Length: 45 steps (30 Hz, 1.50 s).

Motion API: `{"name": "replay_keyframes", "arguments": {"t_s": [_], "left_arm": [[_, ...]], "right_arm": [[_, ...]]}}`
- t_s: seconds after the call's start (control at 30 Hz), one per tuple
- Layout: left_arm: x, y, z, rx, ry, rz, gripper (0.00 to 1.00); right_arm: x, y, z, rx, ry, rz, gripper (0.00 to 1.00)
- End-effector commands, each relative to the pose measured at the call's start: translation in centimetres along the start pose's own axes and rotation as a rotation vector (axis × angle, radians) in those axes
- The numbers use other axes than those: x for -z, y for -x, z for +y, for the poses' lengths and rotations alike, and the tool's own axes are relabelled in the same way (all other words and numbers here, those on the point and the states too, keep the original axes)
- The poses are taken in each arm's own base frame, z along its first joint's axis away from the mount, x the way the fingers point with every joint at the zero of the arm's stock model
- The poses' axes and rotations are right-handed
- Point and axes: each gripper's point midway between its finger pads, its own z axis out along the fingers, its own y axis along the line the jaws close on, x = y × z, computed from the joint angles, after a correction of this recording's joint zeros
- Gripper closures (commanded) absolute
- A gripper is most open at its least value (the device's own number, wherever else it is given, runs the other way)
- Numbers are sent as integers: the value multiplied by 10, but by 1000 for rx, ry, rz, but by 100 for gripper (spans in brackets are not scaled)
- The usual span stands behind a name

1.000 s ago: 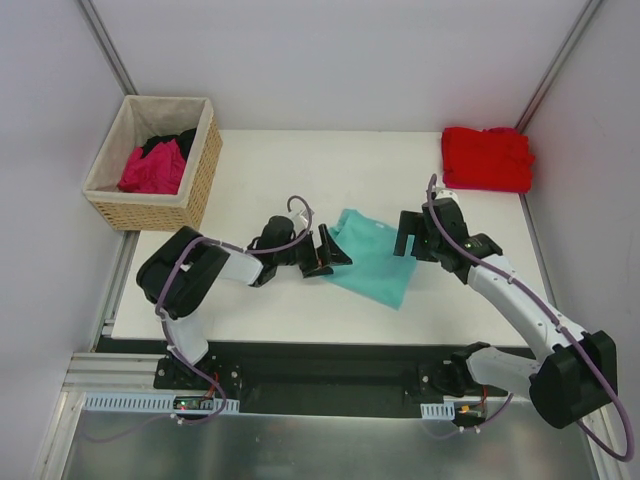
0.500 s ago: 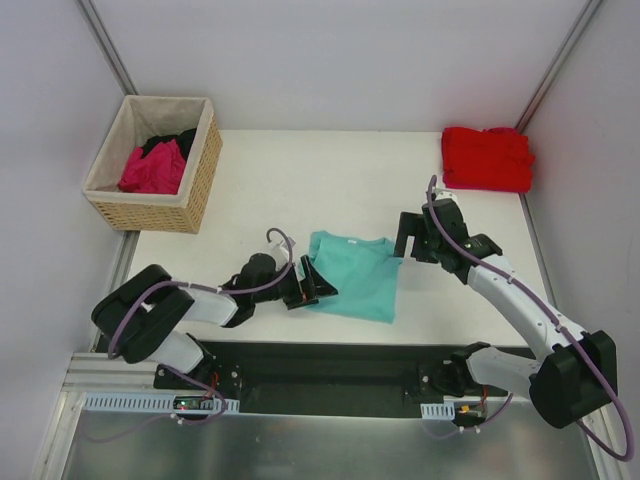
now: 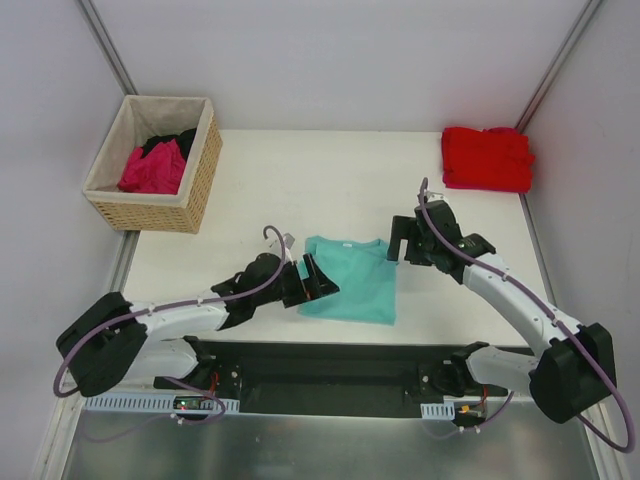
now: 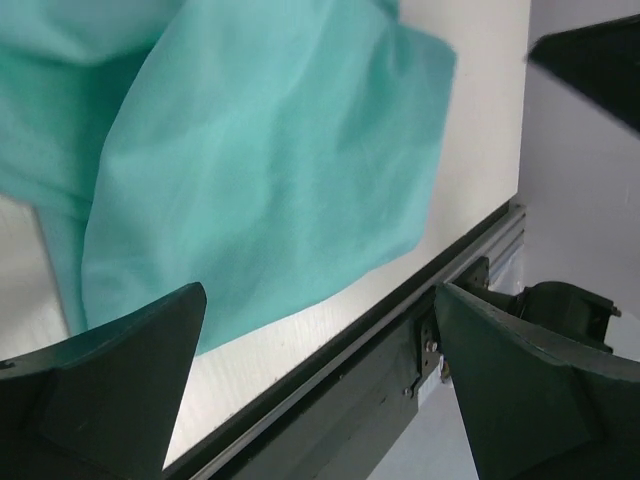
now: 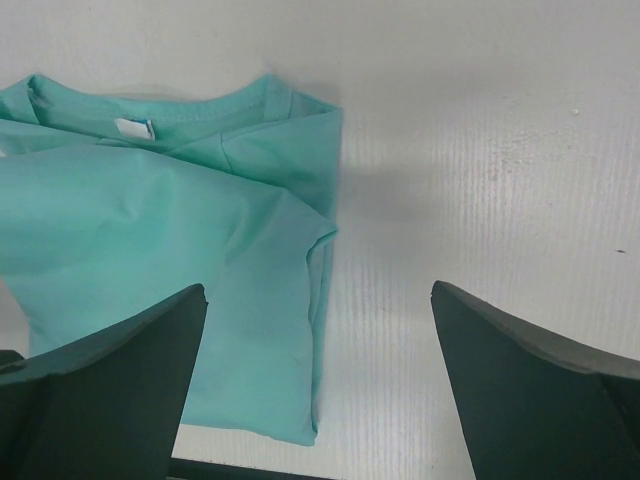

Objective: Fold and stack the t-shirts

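A teal t-shirt lies folded on the white table near its front edge, its white neck label at the far side. My left gripper stands open at the shirt's left edge; in the left wrist view the teal cloth lies ahead of the fingers and nothing is between them. My right gripper is open well above the table by the shirt's right collar corner, and the shirt shows past its left finger. A folded red t-shirt lies at the back right. Magenta and black shirts sit in the basket.
A woven tan basket with beige lining stands at the back left. The black front rail runs just past the table edge, close to the teal shirt. Grey walls close in the left and right sides.
The left arm swung down toward the front edge, and the teal shirt moved down and left with it and now lies squarer. The right gripper shifted slightly left.
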Motion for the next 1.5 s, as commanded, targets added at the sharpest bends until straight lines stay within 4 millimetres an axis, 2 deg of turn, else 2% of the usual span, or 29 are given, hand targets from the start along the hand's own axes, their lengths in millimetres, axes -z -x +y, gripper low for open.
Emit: {"name": "replay_keyframes", "arguments": {"t_s": [0.0,0.17,0.27,0.4,0.5,0.67,0.87,1.0,1.2,1.47], "left_arm": [[24,54,-38,-180,68,-158,1],[44,83,-22,-182,143,-215,1],[47,95,-2,-142,170,-221,1],[39,96,25,-128,238,-184,1],[28,94,36,-108,258,-165,1],[11,87,35,-76,214,-125,1],[0,97,27,-95,195,-130,1],[-3,106,23,-102,194,-148,1],[-4,119,27,-75,197,-164,1],[-1,144,18,-83,184,-204,1]], "right_arm": [[3,13,25,11,77,-14,0],[-15,5,36,15,83,19,0],[-18,5,41,26,89,28,0],[-17,6,44,37,98,25,0],[-16,5,47,49,102,31,1],[-16,4,44,54,91,30,0],[-26,-9,38,46,68,52,2],[-35,-14,36,39,55,64,7],[-38,-17,33,29,49,70,10],[-33,-20,25,7,36,60,14]]}}
